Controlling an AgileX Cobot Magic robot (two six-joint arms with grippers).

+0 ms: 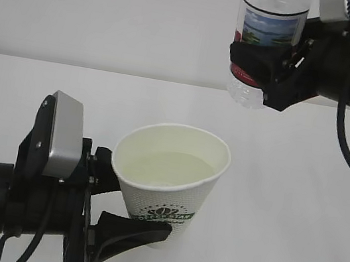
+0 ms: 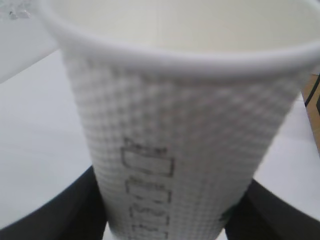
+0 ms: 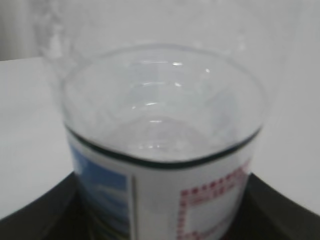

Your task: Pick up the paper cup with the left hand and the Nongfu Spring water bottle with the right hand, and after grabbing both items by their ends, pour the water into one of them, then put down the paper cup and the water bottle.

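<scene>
Your left hand (image 1: 122, 211) grips the paper cup (image 1: 170, 180) low on its body, upright above the table (image 1: 296, 212), water (image 1: 165, 168) inside; your right hand (image 1: 266, 69) clamps the Nongfu Spring water bottle (image 1: 270, 26), raised high, right of the cup.

A white table (image 1: 296, 212) fills the lower part of the exterior view, its surface plain and matte; behind it stands a pale grey wall (image 1: 114, 13), meeting the table along a straight level line across the picture; soft shadow lies on the table near the bottom edge. In the left wrist view the same white surface (image 2: 35, 150) shows at both sides, and a strip of brown, perhaps wood or card, sits at the far right edge (image 2: 315, 120); what it belongs to cannot be told. In the right wrist view the white table (image 3: 25, 130) lies at the left, a dim grey patch in the top left corner.
</scene>
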